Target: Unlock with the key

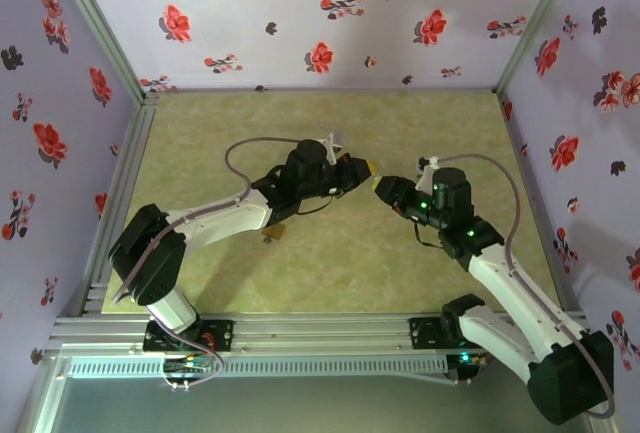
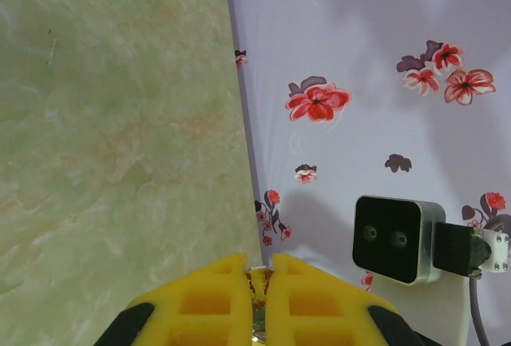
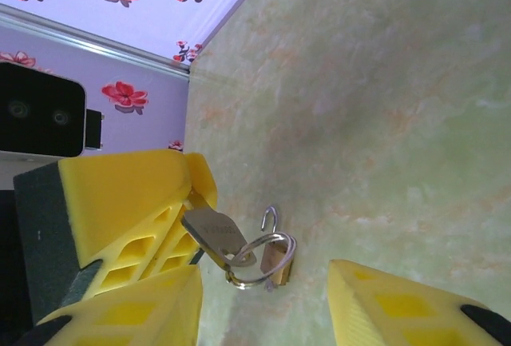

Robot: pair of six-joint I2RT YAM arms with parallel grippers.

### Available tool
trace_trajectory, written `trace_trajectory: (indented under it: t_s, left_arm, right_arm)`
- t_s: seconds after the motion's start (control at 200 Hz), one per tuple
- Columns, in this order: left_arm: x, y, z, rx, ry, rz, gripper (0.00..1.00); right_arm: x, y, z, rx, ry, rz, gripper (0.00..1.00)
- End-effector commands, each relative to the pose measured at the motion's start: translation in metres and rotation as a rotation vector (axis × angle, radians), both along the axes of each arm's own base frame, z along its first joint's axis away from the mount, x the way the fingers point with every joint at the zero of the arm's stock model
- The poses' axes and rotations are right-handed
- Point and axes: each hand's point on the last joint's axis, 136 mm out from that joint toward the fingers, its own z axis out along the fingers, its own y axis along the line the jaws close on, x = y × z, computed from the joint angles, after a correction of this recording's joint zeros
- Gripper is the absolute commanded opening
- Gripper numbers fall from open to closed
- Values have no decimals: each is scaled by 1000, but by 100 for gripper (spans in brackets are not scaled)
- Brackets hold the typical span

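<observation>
My left gripper hovers over the middle of the table, shut on the key. In the right wrist view its yellow fingers pinch the grey key, whose flat head sticks out with a silver ring hanging from it. The left wrist view shows a sliver of metal between the closed fingers of the left gripper. The brass padlock lies on the table behind the ring, its shackle swung open. My right gripper faces the left one, close to it. The right gripper stands open, the key just ahead of it.
The padlock lies in the shadow under the left arm. Floral walls close the table on three sides. The green marbled tabletop has free room at the back. The right wrist's black camera faces the left gripper.
</observation>
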Motion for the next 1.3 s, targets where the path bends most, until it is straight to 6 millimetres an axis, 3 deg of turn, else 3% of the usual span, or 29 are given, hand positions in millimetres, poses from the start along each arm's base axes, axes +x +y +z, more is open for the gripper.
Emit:
trace_trajectory:
  t_s: [0.0,0.475,0.655,0.91,1.295]
  left_arm:
    - [-2,-1,22,-20,-39,-24,0]
    - [-6,-3,18,-2,-18,-44,0]
    - [-7,-4,18,-2,-14,-48,0]
    - [-8,-3,15,8,-8,-48,0]
    - [-3,6,20,-22,-23,-23,0]
  right_arm:
    - [3,5,7,-26,-62,34,39]
    - [19,5,9,-119,-88,43,32]
    - [22,6,6,-127,-85,44,25]
    - [21,6,8,-118,-77,41,0]
    - [11,3,1,-83,-62,28,0]
